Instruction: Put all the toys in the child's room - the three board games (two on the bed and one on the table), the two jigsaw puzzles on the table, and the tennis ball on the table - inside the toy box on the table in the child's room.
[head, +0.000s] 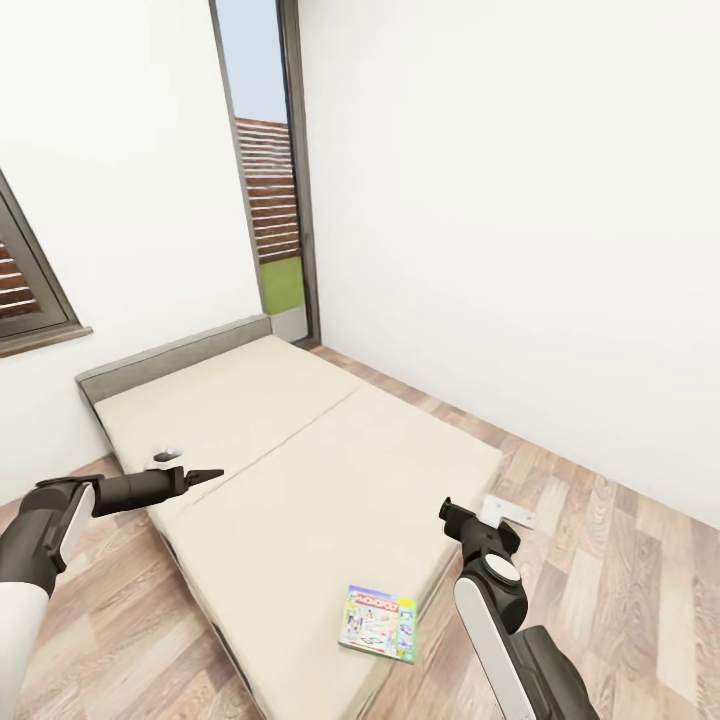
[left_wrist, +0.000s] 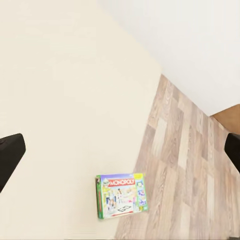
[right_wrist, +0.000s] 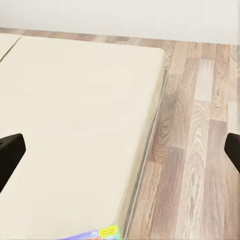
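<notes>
Hovering both arms over the bed (head: 300, 450), I have the left gripper (left_wrist: 120, 150) and right gripper (right_wrist: 120, 152) spread wide, holding nothing. One board game (head: 378, 622) lies at the mattress's near corner; I judge a clumsy descent could nudge it onto the floor (head: 600, 560).

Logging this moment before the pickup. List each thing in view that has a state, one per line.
Board game: flat, face up, at the bed's near corner, untouched.
Bed: two mattress halves side by side.
Left pincer: empty, hovering over the bed; openness unclear.
Right pincer: open, empty.
</notes>
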